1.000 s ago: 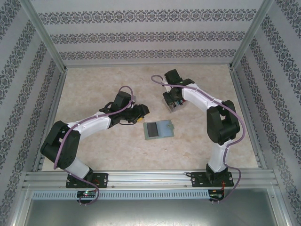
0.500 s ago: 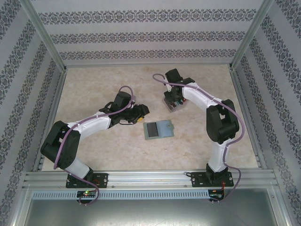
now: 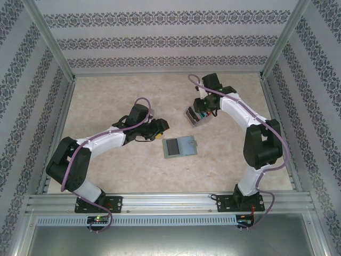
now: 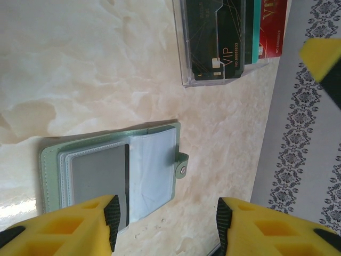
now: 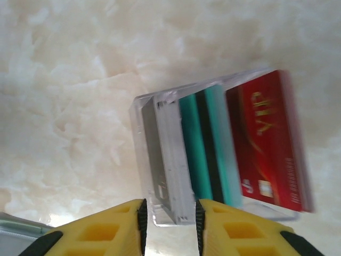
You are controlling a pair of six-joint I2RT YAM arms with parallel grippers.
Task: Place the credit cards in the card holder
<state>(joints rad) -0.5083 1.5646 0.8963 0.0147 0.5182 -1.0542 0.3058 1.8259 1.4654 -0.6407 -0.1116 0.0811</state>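
Credit cards (image 5: 224,154) sit just ahead of my right end effector (image 5: 169,221). Its yellow fingers (image 5: 106,232) stand a narrow gap apart with nothing clamped between them, and through that gap I see the near edge of the clear tray (image 5: 170,208). The cards stand on edge in the tray's slots: a dark card (image 5: 152,154) at one end, then a teal card (image 5: 193,138) with a black stripe, then a red card (image 5: 264,144) marked VIP at the other end. That wrist view is blurred, so I cannot read anything finer. From above, this end effector (image 3: 201,110) hovers right at the tray (image 3: 191,117), to the right of the middle of the bench (image 3: 133,170). My left end effector (image 4: 168,213) is roughly half open and carries nothing, its fingers (image 4: 80,226) well apart, poised over the card holder (image 4: 53,160). The card holder lies flat and unfolded on the bench, with a grey card (image 4: 98,176) tucked in one half, a clear sleeve (image 4: 152,170) showing on the other, and a snap tab (image 4: 181,165) sticking out from its edge. In the overhead view the card holder (image 3: 179,146) lies near mid-bench between the two arms, apart from the tray, with the left end effector (image 3: 161,129) just beside its upper left corner.
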